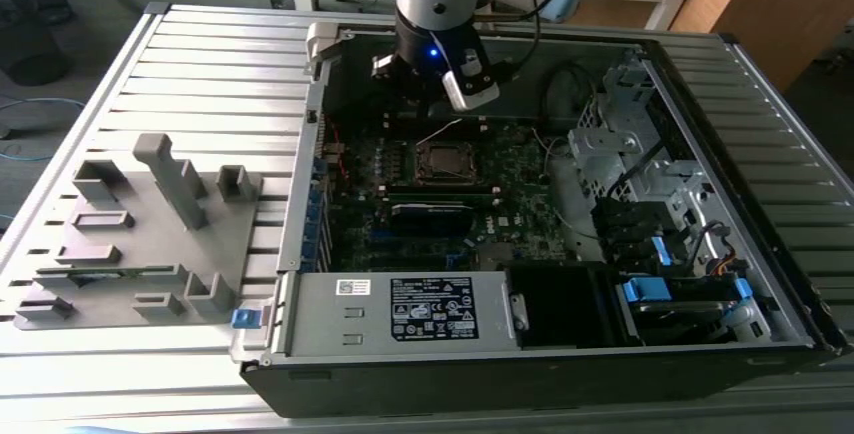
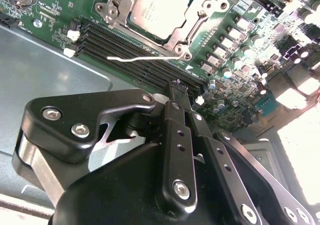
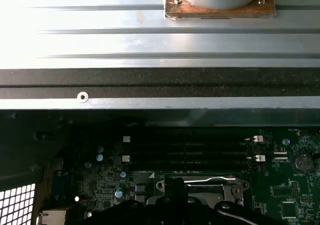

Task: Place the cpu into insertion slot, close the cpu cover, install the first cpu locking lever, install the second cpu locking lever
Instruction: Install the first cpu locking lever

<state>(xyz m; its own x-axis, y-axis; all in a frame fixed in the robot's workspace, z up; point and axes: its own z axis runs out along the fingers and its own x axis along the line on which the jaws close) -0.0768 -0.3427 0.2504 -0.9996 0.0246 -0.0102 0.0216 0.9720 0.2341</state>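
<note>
Half the insertion slot (image 3: 232, 187) is lying cut off in the first wrist view; the second wrist view is showing the cpu (image 2: 159, 9) sitting inside it under the cpu cover (image 2: 118, 7), with the end effector (image 2: 178, 86) pressing together, empty, nearby.

Open case (image 1: 320, 104) is lying with its open side up, leaving overhead room above the insertion slot (image 1: 447, 161). Drive cage (image 1: 627, 144) and loose cables (image 1: 567, 84) are crowding the exterior view's right of the board. Power supply (image 1: 400, 309) is walling off the near edge. In the second wrist view the gripper (image 2: 177, 87) is hanging over the memory slots (image 2: 125, 50) just beside the socket. A thin locking lever (image 2: 145, 58) is sticking out across those slots. Capacitors (image 2: 235, 40) are standing in a row along another side
</note>
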